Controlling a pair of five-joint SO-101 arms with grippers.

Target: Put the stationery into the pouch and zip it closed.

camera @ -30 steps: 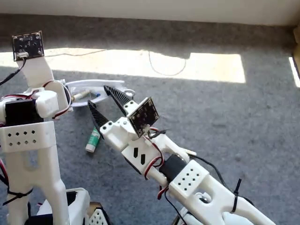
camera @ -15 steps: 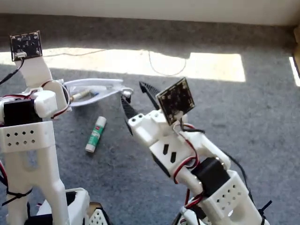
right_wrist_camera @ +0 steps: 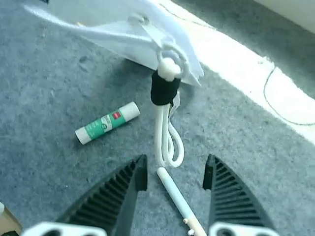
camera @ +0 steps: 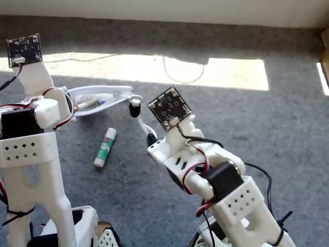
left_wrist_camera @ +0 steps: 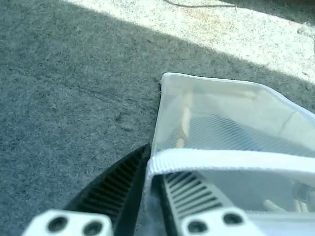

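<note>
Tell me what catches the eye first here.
The clear pouch, at the far left of the grey carpet, is pinched at one edge by the left gripper. A green and white glue stick lies loose on the carpet near it. The right gripper hangs open over the pouch's white pull cord and a white pen.

- Two robot arms: the left arm point(camera: 31, 149) and the right arm point(camera: 221, 190).
- Two grippers, one per arm: the left gripper point(left_wrist_camera: 153, 164) and the right gripper point(right_wrist_camera: 175, 164).
- Two camera boards: a left board point(camera: 24, 49) and a right board point(camera: 169, 109).
- One clear pouch point(camera: 100, 98).
- One glue stick point(camera: 104, 148).
- One white pen point(right_wrist_camera: 179, 201).
- One zipper pull cord point(right_wrist_camera: 165, 88).
- One thin wire point(camera: 184, 83) on the carpet.
- Inside the pouch I can see at least one stick-like item, but I can't count the rest.
</note>
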